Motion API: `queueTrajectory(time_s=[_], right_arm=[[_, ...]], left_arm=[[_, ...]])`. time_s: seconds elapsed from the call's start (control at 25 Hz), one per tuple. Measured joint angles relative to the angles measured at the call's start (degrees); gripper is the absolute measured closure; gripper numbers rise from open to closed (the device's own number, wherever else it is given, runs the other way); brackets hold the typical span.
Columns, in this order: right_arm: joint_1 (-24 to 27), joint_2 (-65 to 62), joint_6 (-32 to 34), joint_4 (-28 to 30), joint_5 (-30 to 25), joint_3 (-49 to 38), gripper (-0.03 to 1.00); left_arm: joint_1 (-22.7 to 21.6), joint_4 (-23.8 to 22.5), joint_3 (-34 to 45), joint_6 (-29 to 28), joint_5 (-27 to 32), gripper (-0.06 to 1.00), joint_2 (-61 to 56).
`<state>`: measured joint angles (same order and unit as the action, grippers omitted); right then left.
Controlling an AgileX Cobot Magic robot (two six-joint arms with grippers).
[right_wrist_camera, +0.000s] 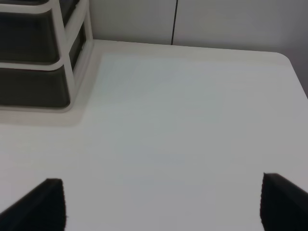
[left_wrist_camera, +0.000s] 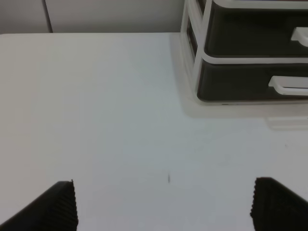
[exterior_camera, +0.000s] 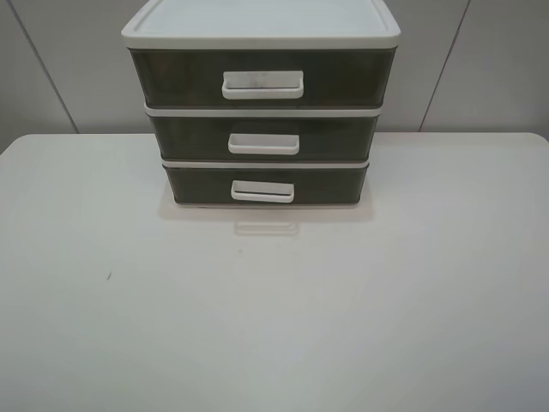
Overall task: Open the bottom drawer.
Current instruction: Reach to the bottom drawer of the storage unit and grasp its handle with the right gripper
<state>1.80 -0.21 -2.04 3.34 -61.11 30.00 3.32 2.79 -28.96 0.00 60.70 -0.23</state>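
A three-drawer unit with a white frame stands at the back middle of the white table. The bottom drawer is smoky brown, pushed in, with a small white loop handle. It also shows in the left wrist view with part of its handle, and in the right wrist view. My left gripper is open, hovering over bare table well to the left of the unit. My right gripper is open, over bare table to the unit's right. Neither arm shows in the exterior high view.
The middle drawer and the taller top drawer sit above it, both shut. A grey panelled wall stands behind the table. A small dark speck marks the table's left part.
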Motion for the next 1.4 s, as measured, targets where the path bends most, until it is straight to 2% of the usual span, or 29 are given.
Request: queueTrajectory(time_s=[0.36, 0.52, 0.68, 0.8, 1.0, 1.2, 1.4], right_arm=[[0.0, 0.0, 0.1, 0.0, 0.0, 0.0, 0.17], [-1.6, 1.1, 0.7, 0.5, 0.0, 0.0, 0.17], [-4.7, 11.0, 1.3, 1.7, 0.1, 0.1, 0.17], [-6.6, 23.5, 1.3, 1.7, 1.7, 1.5, 0.17], [-12.6, 43.5, 1.4, 2.2, 9.5, 8.2, 0.17], [-22.9, 60.7, 1.4, 6.6, 21.8, 13.5, 0.17], [-30.7, 73.5, 1.3, 11.0, 34.3, 14.2, 0.17]], left_arm=[[0.0, 0.0, 0.0, 0.0, 0.0, 0.20, 0.0], [0.0, 0.0, 0.0, 0.0, 0.0, 0.20, 0.0], [0.0, 0.0, 0.0, 0.0, 0.0, 0.20, 0.0], [0.0, 0.0, 0.0, 0.0, 0.0, 0.20, 0.0], [0.0, 0.0, 0.0, 0.0, 0.0, 0.20, 0.0], [0.0, 0.0, 0.0, 0.0, 0.0, 0.20, 0.0], [0.0, 0.0, 0.0, 0.0, 0.0, 0.20, 0.0]])
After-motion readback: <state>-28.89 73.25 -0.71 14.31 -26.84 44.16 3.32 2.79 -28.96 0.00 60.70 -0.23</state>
